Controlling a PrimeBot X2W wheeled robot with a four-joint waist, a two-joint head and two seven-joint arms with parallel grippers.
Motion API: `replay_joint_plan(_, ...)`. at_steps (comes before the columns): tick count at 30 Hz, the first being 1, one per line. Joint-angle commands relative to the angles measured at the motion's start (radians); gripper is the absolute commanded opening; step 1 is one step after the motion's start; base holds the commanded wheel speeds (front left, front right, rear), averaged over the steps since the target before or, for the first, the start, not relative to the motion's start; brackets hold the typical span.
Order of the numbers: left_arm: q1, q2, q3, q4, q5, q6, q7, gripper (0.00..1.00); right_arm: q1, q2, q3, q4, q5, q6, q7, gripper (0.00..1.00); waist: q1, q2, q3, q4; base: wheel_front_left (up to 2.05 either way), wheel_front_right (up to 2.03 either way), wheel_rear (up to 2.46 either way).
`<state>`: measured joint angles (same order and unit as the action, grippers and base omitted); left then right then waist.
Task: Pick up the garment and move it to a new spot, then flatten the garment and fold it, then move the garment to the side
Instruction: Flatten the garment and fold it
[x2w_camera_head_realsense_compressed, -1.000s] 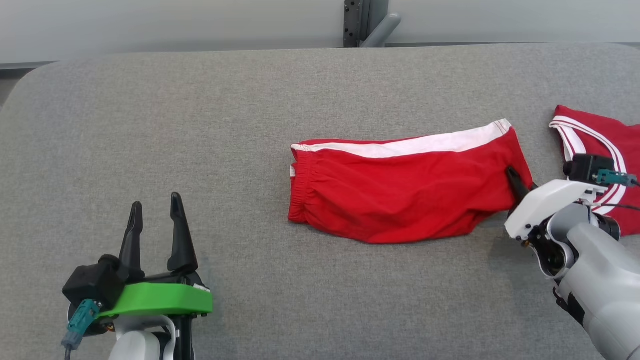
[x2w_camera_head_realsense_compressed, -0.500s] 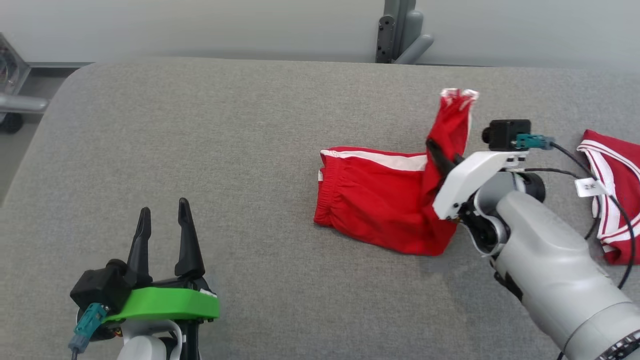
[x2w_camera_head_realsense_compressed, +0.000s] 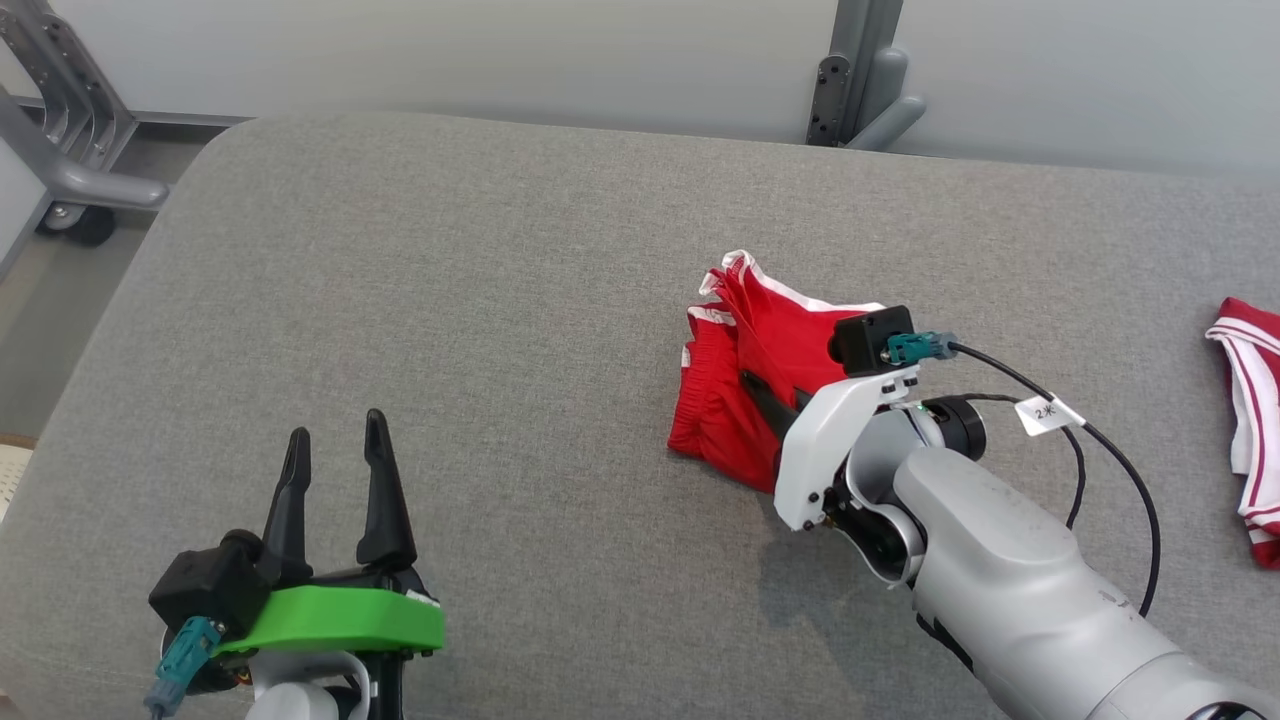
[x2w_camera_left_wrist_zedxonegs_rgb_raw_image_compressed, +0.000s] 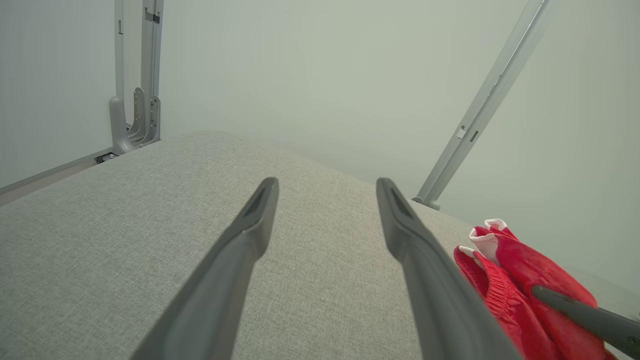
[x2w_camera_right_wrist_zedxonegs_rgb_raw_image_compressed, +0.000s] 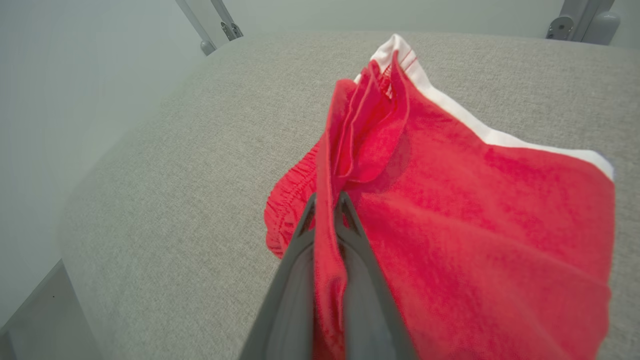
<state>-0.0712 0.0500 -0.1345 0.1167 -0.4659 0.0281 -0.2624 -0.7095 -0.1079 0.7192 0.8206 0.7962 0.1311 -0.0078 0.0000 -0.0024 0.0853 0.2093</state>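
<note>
Since 1 second ago my right gripper (x2w_camera_right_wrist_zedxonegs_rgb_raw_image_compressed: 327, 200) has carried the leg end of the red shorts (x2w_camera_head_realsense_compressed: 722, 425) across onto the waistband end, doubling them near the middle of the table (x2w_camera_head_realsense_compressed: 450, 300). It is clamped on a fold of cloth. My left gripper (x2w_camera_head_realsense_compressed: 336, 428) hangs with its fingers spread, well apart. My worry is that cloth catching between my fingers on release could drag the top layer back and undo the fold.

Head cam high, wrist cams low; common: shorts (x2w_camera_head_realsense_compressed: 722, 415)
</note>
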Motion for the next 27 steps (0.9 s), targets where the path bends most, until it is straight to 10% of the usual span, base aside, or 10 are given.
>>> replay_joint_plan(1,0.016,0.001,0.003,0.000,-0.006,0.005,-0.003,1.00,0.012,-0.001,0.001,0.002,-0.015,-0.001,0.003,0.00,0.0000,0.0024,0.000,0.001,0.00,0.00,0.00)
replay_joint_plan(10,0.011,0.001,-0.005,0.006,-0.007,0.007,-0.003,1.00,-0.008,0.031,0.001,0.023,-0.093,-0.001,-0.028,0.00,0.0000,0.0024,0.001,-0.003,0.00,0.00,0.00)
replay_joint_plan(12,0.009,0.001,-0.005,0.007,-0.004,0.006,-0.003,1.00,-0.010,0.038,-0.003,0.025,-0.101,-0.001,-0.035,0.48,0.0000,0.0024,0.002,-0.004,0.00,0.00,0.00)
replay_joint_plan(13,0.009,0.001,-0.004,0.007,-0.003,0.005,-0.003,1.00,-0.009,0.040,-0.004,0.023,-0.106,-0.001,-0.041,0.93,0.0000,0.0024,0.001,-0.004,0.00,0.00,0.00)
replay_joint_plan(14,0.009,0.001,-0.003,0.008,-0.002,0.005,-0.003,1.00,-0.008,0.042,-0.003,0.019,-0.111,-0.001,-0.044,1.00,0.0000,0.0024,0.001,-0.005,0.00,0.00,0.00)
replay_joint_plan(27,0.019,0.001,0.002,0.003,0.002,0.008,-0.003,1.00,0.056,0.021,-0.065,-0.069,-0.143,-0.001,-0.125,1.00,0.0000,0.0024,-0.006,-0.031,0.00,0.00,0.00)
